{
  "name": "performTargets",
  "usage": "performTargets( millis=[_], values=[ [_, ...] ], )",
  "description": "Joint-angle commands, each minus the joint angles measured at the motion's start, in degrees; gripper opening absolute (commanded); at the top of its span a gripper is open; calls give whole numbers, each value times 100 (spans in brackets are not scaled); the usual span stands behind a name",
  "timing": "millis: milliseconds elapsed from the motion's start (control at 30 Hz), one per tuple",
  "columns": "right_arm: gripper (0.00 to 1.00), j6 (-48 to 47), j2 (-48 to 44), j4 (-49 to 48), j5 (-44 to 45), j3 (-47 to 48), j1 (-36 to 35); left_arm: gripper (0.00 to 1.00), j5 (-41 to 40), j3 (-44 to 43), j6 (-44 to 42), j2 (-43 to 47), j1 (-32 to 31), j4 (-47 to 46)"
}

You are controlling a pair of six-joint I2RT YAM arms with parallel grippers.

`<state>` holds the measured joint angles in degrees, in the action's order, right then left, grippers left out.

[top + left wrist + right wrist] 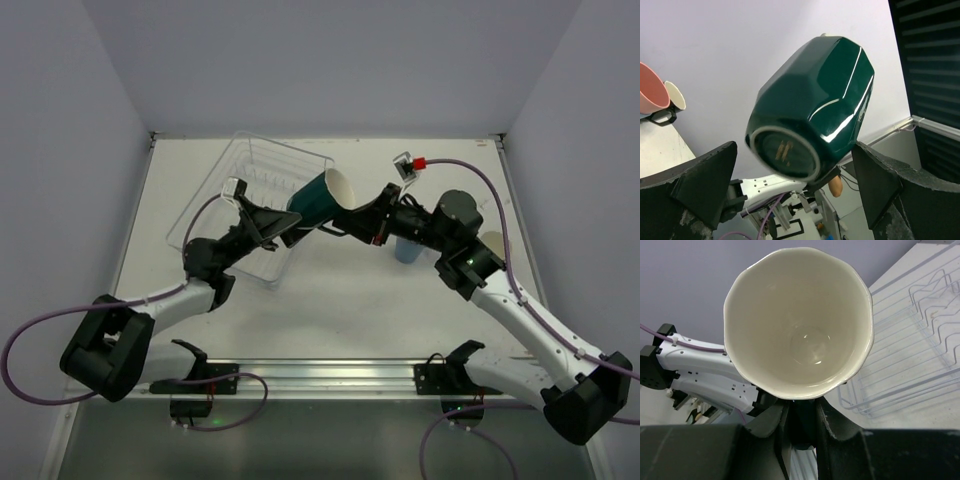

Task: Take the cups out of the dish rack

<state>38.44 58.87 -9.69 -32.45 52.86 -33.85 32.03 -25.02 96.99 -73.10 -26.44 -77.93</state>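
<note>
One dark teal mug (318, 198) hangs tilted in mid-air above the worktop (340, 310), just beside the clear dish rack (285, 148). The right fingers (771, 432) pinch its handle. The left fingers (705, 185) stand wide apart on either side of its base, not touching it.

The top external view looks down from high above the near edge and takes in the whole tabletop (340, 300) from afar. The left wrist view sits very close beneath the dark teal mug (812, 107), facing up at its base in mid-frame. The right wrist view looks straight into that mug's cream mouth. The dish rack (935, 327) at its right edge also appears in the overhead view.
</note>
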Motion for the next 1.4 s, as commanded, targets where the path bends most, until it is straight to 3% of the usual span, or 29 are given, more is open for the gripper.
performTargets(
  millis=[0, 267, 533, 700, 833, 1033, 1167, 1367],
  values=[
    [0, 147, -420, -876, -33, 93, 124, 100, 462, -232, -84, 112, 86, -2859],
    [0, 156, -859, -692, 63, -30, 413, 100, 865, -574, -40, 226, 86, -2974],
    [0, -546, -1404, 933, 1292, 374, 712, 100, 1103, -443, -189, 165, 156, -2868],
    [0, -925, -1703, 2382, 3197, 734, 721, 100, 1253, -320, -426, -55, 165, -2658],
    [0, -1084, -1765, 3262, 4911, 1024, 730, 100, 1332, -293, -970, -55, 165, -1878],
    [0, -699, -1485, 4457, 7212, 1463, 783, 100, 1385, -425, -1419, 6, 165, -1103],
    [0, 118, -941, 5545, 8182, 1902, 871, 100, 1367, -452, -1464, 6, 156, -882],
    [0, 1305, -412, 6320, 8754, 2237, 1134, 100, 1166, -241, -1314, 33, 156, -829]
  ],
)
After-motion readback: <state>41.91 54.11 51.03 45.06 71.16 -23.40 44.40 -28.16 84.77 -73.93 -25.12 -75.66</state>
